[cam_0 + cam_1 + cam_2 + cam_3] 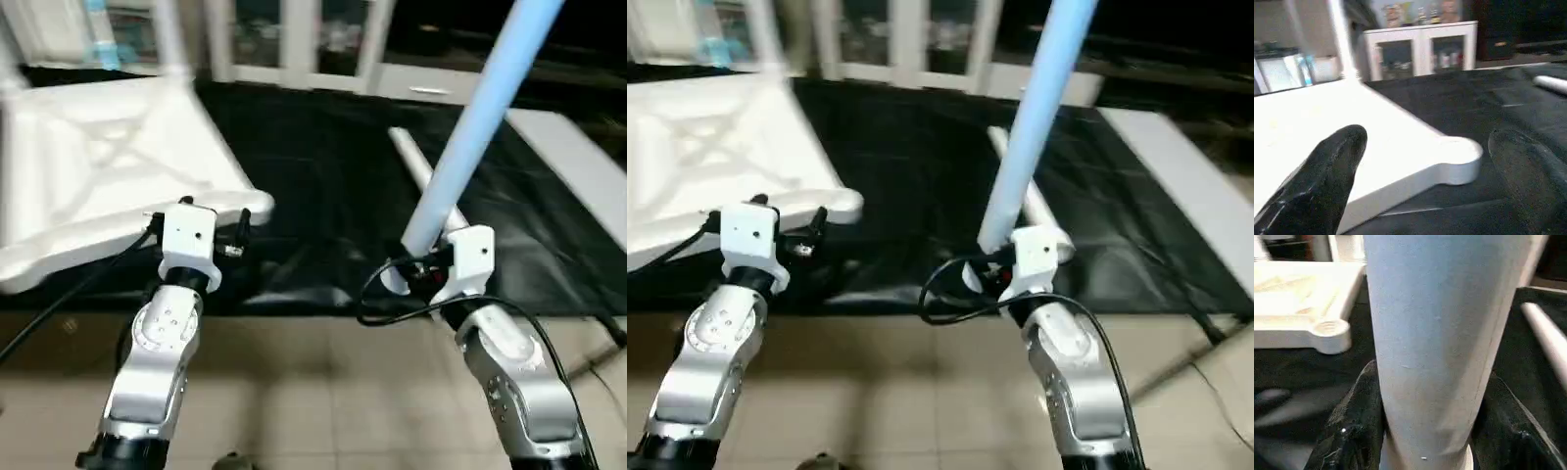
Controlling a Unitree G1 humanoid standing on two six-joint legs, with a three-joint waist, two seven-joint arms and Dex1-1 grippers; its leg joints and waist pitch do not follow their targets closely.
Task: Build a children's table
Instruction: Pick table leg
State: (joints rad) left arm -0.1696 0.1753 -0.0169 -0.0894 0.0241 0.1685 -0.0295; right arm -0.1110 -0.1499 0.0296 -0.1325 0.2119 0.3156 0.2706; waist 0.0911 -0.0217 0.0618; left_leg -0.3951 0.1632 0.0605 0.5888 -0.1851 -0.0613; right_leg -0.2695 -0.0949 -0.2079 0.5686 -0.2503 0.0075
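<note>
**Holding a leg up, tabletop waiting upside down**

Lying underside-up on the black mat (pixel 323 176), the white tabletop (pixel 88 176) shows its X-braced ribs, with two legs (pixel 168 39) already standing up from its far corner sockets. Its near round corner socket (pixel 1462 152) sits just ahead of the left gripper (pixel 211 227), whose two black fingers (pixel 1327 176) are spread apart with nothing between them, the corner lying in front of the gap.

Over to the right of that hand, well apart from it, the right gripper (pixel 416 269) is clamped around the thick end of a long tapered leg (pixel 480 117). That tube rises steeply from the hand, leaning up and away to the right. The black fingers (pixel 1352 431) press on both sides of the tube.

Just beyond the right hand, another loose leg (pixel 416 162) lies flat on the mat. Behind everything stands a white glass-door cabinet (pixel 1422 49).
</note>
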